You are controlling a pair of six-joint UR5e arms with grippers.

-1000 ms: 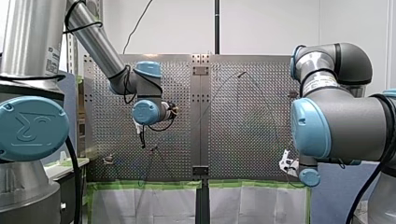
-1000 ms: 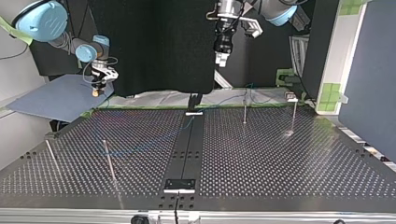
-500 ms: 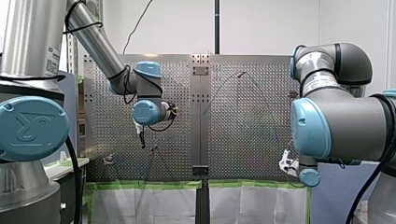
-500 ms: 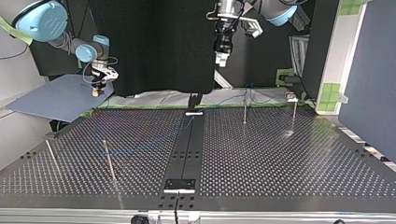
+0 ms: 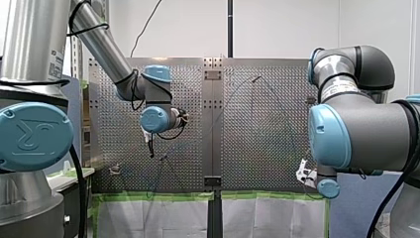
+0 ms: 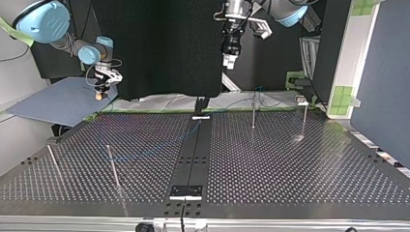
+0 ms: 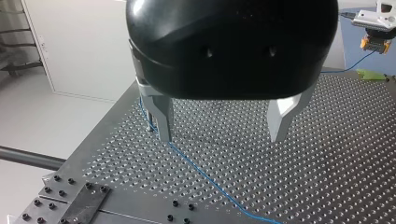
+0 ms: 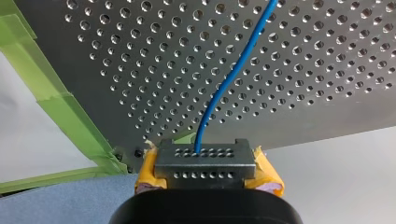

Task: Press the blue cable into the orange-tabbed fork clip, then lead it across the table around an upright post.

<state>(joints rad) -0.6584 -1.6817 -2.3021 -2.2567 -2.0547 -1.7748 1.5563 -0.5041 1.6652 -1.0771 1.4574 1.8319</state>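
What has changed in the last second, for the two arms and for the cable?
Nothing has visibly changed. My left gripper hangs open above the perforated table, and my right gripper is shut on the blue cable beyond the table's edge, both as before. The cable lies along the same line.

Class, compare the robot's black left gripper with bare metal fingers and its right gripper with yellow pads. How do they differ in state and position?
The left gripper is open, its metal fingers spread and holding nothing. The right gripper is shut on the thin blue cable. The left gripper hangs above the perforated metal table; the right gripper sits past the table's edge. The blue cable runs by both.
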